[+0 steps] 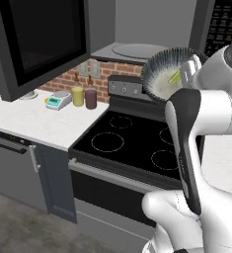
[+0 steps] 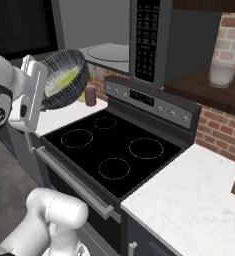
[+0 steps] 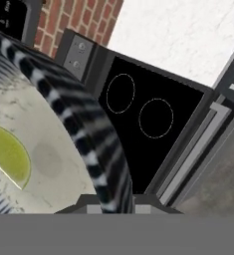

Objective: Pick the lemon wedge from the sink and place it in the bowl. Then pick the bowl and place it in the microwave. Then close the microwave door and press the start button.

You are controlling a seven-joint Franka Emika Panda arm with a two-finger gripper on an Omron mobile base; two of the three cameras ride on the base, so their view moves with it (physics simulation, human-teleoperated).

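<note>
step: carry bowl (image 1: 163, 74) into microwave (image 2: 154, 35) | gripper (image 3: 111, 206) pinching rim, lemon wedge (image 3: 9, 154) inside | keep level, clear stove (image 2: 114, 150)

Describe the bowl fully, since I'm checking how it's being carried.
The bowl is wide and round, blue-grey with fine stripes outside and pale speckled off-white inside. It is held in the air above the back of the stove, tilted steeply so its opening faces sideways. The gripper is clamped on its rim. The lemon wedge lies against the inner wall. The open microwave is just behind it.
</note>
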